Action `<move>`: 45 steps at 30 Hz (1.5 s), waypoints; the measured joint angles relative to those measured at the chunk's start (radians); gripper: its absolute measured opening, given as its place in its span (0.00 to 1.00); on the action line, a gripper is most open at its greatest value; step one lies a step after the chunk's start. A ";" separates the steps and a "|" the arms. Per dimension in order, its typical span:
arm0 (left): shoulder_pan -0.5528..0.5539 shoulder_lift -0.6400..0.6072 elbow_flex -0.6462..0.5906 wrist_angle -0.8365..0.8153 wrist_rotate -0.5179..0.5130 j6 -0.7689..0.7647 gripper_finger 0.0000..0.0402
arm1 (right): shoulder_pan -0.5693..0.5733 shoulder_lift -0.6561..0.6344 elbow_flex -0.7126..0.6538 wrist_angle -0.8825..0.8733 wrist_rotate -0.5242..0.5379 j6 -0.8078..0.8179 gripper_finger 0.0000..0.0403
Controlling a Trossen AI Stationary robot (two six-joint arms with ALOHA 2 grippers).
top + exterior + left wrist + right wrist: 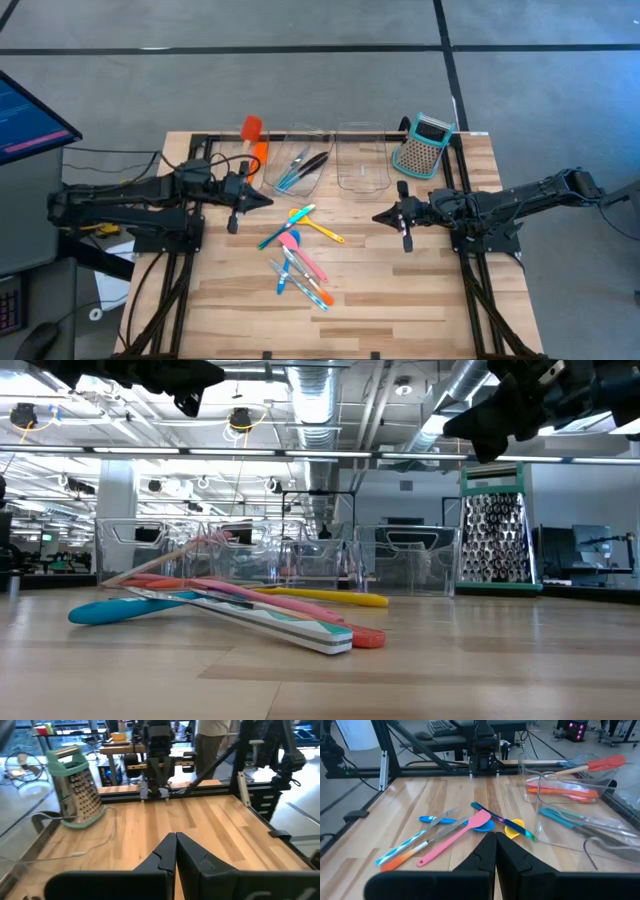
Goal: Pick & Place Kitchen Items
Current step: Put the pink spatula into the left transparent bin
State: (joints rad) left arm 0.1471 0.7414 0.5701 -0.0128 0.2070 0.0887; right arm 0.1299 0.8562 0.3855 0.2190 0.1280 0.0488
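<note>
Several slim kitchen items lie in a loose pile on the wooden table's middle: a pink spatula, a blue spoon, a yellow spoon and teal and orange pieces. A red spatula and an orange one lie in the far-left clear bin. Teal and black pieces lie in the middle bin. My left gripper is shut and hangs above the table, left of the pile. My right gripper is shut and hangs right of the pile. Both point toward each other and hold nothing.
Three clear bins stand in a row along the table's far side. A teal-and-grey box grater stands upright at the far right corner. Black frame rails run along the left and right sides. Bare wood lies near the front edge.
</note>
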 joint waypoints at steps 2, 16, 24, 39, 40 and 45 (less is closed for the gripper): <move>-0.023 0.000 0.000 0.000 0.000 0.000 0.00 | 0.000 0.000 0.000 0.000 0.001 0.026 0.00; -0.244 -0.001 -0.014 -0.008 -0.318 0.003 0.00 | 0.082 0.215 0.062 0.077 0.261 0.211 0.00; -0.283 -0.013 -0.069 -0.014 -0.199 -0.035 0.00 | 0.156 0.499 0.279 0.062 0.290 0.207 0.00; -0.287 -0.015 -0.111 -0.015 -0.166 -0.095 0.00 | 0.165 0.929 0.703 -0.097 0.262 0.215 0.00; -0.287 -0.015 -0.111 -0.015 -0.164 -0.095 0.00 | 0.165 0.954 0.725 -0.108 0.262 0.215 0.00; -0.287 -0.015 -0.111 -0.016 -0.164 -0.095 0.00 | 0.164 1.058 0.797 -0.154 0.262 0.291 0.00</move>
State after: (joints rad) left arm -0.1394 0.7261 0.4591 -0.0288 0.0429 -0.0059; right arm 0.2943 1.9145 1.1820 0.0649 0.3901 0.3399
